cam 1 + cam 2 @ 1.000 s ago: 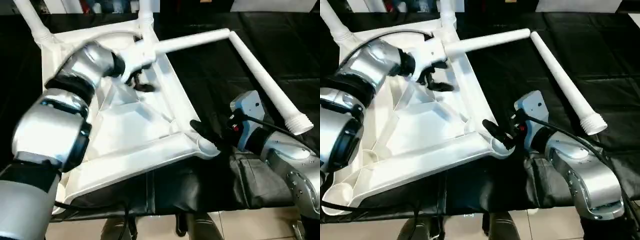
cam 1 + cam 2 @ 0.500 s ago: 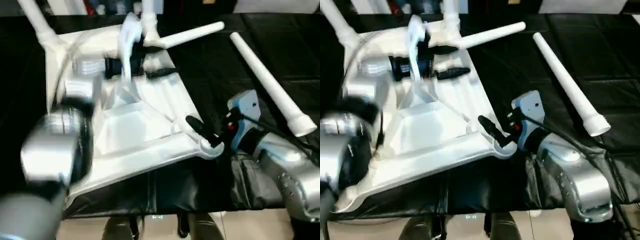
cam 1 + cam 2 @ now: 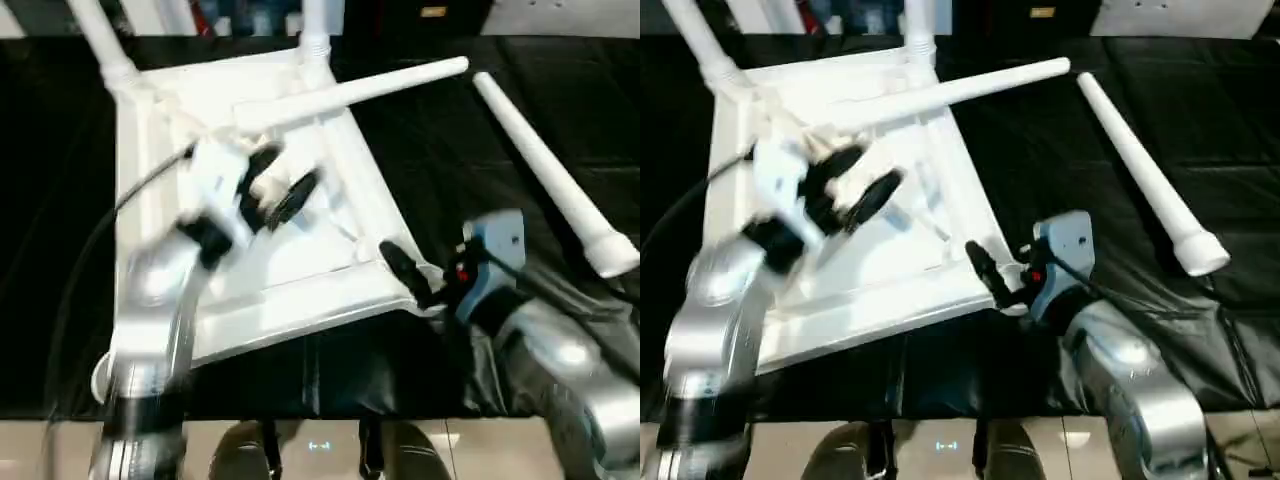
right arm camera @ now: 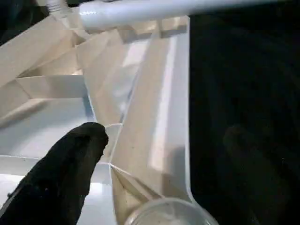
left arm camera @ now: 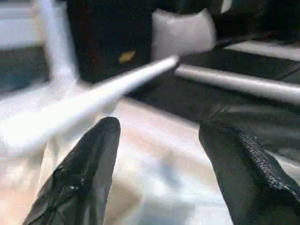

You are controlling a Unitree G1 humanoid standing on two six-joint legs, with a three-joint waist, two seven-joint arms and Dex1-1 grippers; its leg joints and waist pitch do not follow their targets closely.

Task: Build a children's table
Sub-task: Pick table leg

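one tabletop [image 3: 300, 270], four legs [image 3: 545, 165]

Table top [image 3: 300, 270]: white plastic, rectangular, lying upside down at centre-left of the head view, ribbed underside facing up. Two legs [image 3: 100, 35] stand fitted in the corner sockets along the top's far edge, at upper left and upper centre, rising out of frame. Third leg [image 3: 350, 92]: loose, lying slantwise across the top's upper right part, its far end reaching past the rim toward upper right. Fourth leg [image 3: 548, 175]: loose, lying diagonally at right, apart from the top. Near right corner socket [image 4: 164, 213]: open, round.
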